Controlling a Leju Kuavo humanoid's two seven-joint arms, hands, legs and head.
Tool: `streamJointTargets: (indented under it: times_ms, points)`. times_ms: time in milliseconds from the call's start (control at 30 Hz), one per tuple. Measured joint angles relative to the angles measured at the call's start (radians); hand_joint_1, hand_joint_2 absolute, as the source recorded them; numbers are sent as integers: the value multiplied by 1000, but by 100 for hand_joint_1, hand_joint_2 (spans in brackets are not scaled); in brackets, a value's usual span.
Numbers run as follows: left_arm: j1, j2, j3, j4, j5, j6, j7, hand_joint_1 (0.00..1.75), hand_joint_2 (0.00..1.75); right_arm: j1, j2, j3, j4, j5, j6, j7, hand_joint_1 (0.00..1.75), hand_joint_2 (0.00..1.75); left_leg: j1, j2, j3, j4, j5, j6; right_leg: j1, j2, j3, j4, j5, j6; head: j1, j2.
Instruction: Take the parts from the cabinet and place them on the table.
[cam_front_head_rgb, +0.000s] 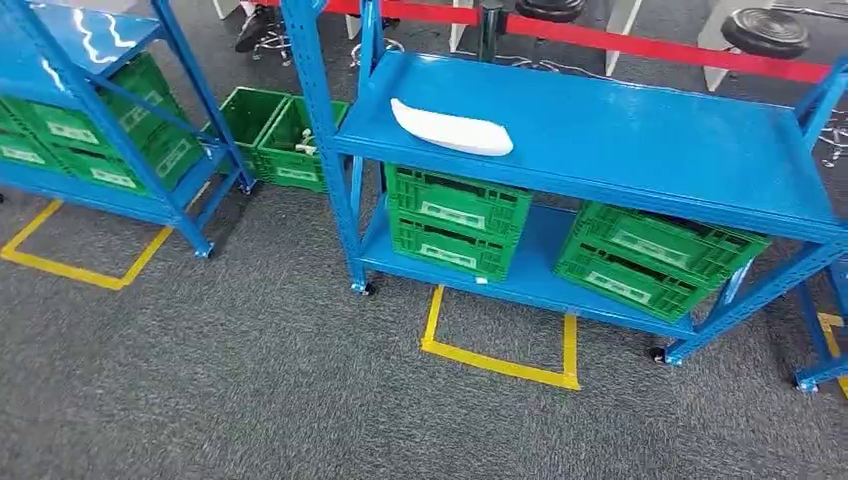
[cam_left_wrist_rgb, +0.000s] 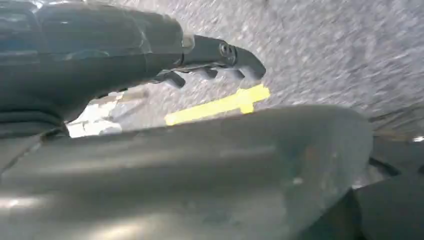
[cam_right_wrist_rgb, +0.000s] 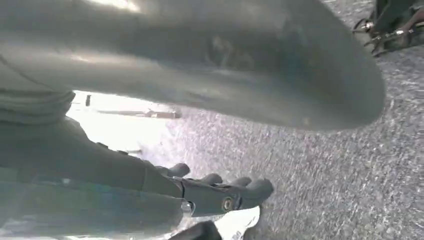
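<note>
A white, elongated curved part (cam_front_head_rgb: 452, 129) lies on the top shelf of the blue cabinet rack (cam_front_head_rgb: 640, 140) straight ahead, toward its left end. My left hand (cam_left_wrist_rgb: 210, 57) hangs over grey carpet with its dark fingers stretched out and nothing in them. My right hand (cam_right_wrist_rgb: 220, 192) also hangs over the carpet, fingers extended and holding nothing. Both hands are far from the rack.
Green crates (cam_front_head_rgb: 455, 220) (cam_front_head_rgb: 655, 258) sit on the rack's lower shelf. A second blue rack (cam_front_head_rgb: 95, 110) with green crates stands at the left, and two more crates (cam_front_head_rgb: 275, 135) rest on the floor between them. Yellow tape (cam_front_head_rgb: 500, 360) marks the carpet. A red barrier (cam_front_head_rgb: 640, 45) runs behind.
</note>
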Motion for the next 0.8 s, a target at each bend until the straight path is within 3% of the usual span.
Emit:
streamJointTargets:
  times_ms: [67,100,133,167,200,267,300,333,367,400,433,467,533,600,633,667,700,767,800]
  points:
    - [0,0,0,0,-1,-1,-1,0,0,1,0,0,0,0,0,0,0,0,-8,20,2,1,-4,9,-9,24,-4,-9,4,13,-1,0]
    - [0,0,0,0,-2,-2,0,0,0,1,0,0,0,0,0,0,0,0,-2,35,7,-6,-2,14,-6,40,-5,-12,5,18,-1,0]
    - [-1,-1,0,0,-6,-2,-2,0,0,3,-2,0,0,0,-1,0,0,0,3,54,16,-17,0,19,-4,22,-5,-3,-3,21,0,0]
    - [-1,1,0,1,-8,-2,-3,0,0,3,2,0,1,0,-1,0,0,0,3,69,24,-23,-3,26,-1,-34,-19,27,-22,28,8,0]
    - [0,1,0,1,-11,-2,-4,0,0,-1,1,0,1,1,-2,0,0,0,1,89,30,-24,-6,30,-2,-74,-57,100,-60,35,11,0]
    - [1,2,0,1,-13,-2,-4,0,0,-2,2,0,1,0,-2,0,0,0,-2,127,40,-24,-17,32,-7,-98,-143,254,-119,44,13,0]
    - [1,2,0,1,-13,-2,-4,0,0,0,3,0,1,0,-2,0,0,0,-3,143,44,-23,-22,32,-9,-101,-168,296,-122,47,13,0]
    - [1,2,0,1,-13,-2,-4,0,0,5,2,0,1,0,-2,0,0,0,-3,156,51,-23,-28,30,-10,-104,-168,286,-96,47,13,0]
    - [0,2,0,1,-13,-2,-4,0,0,9,2,0,1,0,-2,0,0,0,-3,167,58,-23,-33,28,-10,-106,-145,232,-51,45,13,0]
    - [-2,2,0,1,-13,-2,-5,0,0,11,2,-1,1,0,-2,0,0,0,-3,176,68,-24,-39,25,-9,-115,-106,145,4,41,13,0]
    - [-4,1,0,1,-13,-2,-5,0,0,11,1,-1,1,0,-2,0,0,0,-3,185,77,-24,-46,21,-6,-140,-64,57,50,33,13,0]
    - [-3,1,0,1,-13,-2,-5,0,0,10,2,-1,1,0,-2,0,0,0,-7,191,77,-25,-51,16,5,-188,-42,20,40,26,13,0]
    - [-6,1,0,1,-13,-2,-5,0,0,4,2,-1,1,1,-3,0,0,0,-12,206,80,-26,-55,6,12,-183,-44,5,34,13,13,0]
    - [-8,1,0,1,-14,-2,-5,0,0,8,2,-2,1,0,-3,0,0,0,-12,227,94,-35,-60,-3,14,-163,-44,2,31,4,12,0]
    - [-9,0,0,1,-14,-2,-5,0,0,8,2,-3,1,0,-3,1,0,0,-9,210,98,-35,-71,-11,2,-152,-32,-11,36,-6,14,0]
    - [-10,0,0,1,-14,-2,-5,0,0,7,2,-3,1,0,-3,1,0,0,-6,126,94,-12,-86,-15,2,-146,-27,-18,37,-9,6,0]
    - [-9,0,0,1,-14,-2,-5,0,0,4,0,-4,1,0,-3,3,0,0,-6,89,57,59,-123,-15,1,-133,-25,-19,38,-17,3,0]
    - [-6,0,0,1,-15,-5,-4,0,0,-1,1,-5,1,0,-3,3,0,0,-7,88,-35,220,-186,-16,3,-106,-25,-18,34,-23,-3,0]
    - [-6,0,0,1,-15,-6,-3,0,0,0,2,-5,1,1,-3,4,0,0,-7,91,-68,265,-191,-16,5,-94,-23,-17,33,-25,-3,0]
